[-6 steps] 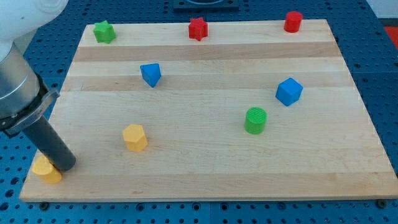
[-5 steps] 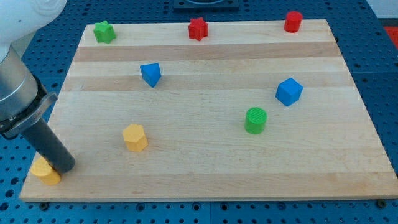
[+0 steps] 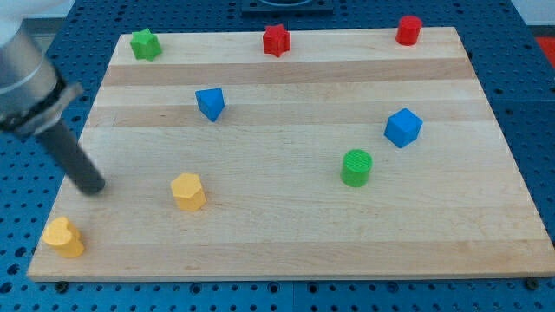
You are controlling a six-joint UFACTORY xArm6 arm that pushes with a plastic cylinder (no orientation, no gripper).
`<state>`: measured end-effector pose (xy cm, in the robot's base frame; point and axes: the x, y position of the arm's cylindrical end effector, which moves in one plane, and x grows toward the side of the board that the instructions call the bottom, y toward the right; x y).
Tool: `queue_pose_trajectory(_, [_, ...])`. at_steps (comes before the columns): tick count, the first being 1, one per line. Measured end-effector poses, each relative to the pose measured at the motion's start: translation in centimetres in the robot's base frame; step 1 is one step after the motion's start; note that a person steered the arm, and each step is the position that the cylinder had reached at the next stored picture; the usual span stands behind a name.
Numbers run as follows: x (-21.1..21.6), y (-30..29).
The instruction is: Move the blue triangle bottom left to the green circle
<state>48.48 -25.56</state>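
Pale wooden surface [image 3: 286, 225] carries my tip [image 3: 92, 186] near the view's left edge, touching nothing, well apart from the blue triangle block [image 3: 210, 103]; the green circle block [image 3: 355, 167] sits right of centre.

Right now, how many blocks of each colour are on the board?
Red: 2, red star, red cylinder
Green: 2, green star, green circle
Blue: 2, blue triangle, blue cube
Yellow: 2, yellow hexagon, yellow block
Total: 8

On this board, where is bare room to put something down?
Bare patches: the middle, between the blue triangle, green circle and yellow hexagon; and the bottom right, below the blue cube. The top edge is more crowded.
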Motion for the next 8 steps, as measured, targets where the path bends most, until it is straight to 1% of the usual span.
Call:
queue_pose_trajectory(1, [-9.0,1.3])
queue_pose_trajectory(2, [-16.1,6.1])
queue_pose_trajectory(3, [-15.3,11.6])
queue_pose_trajectory(4, [-14.1,13.9])
queue_pose_trajectory(5, [-11.5,14.8])
queue_pose_trajectory(8, [-4.7,14.3])
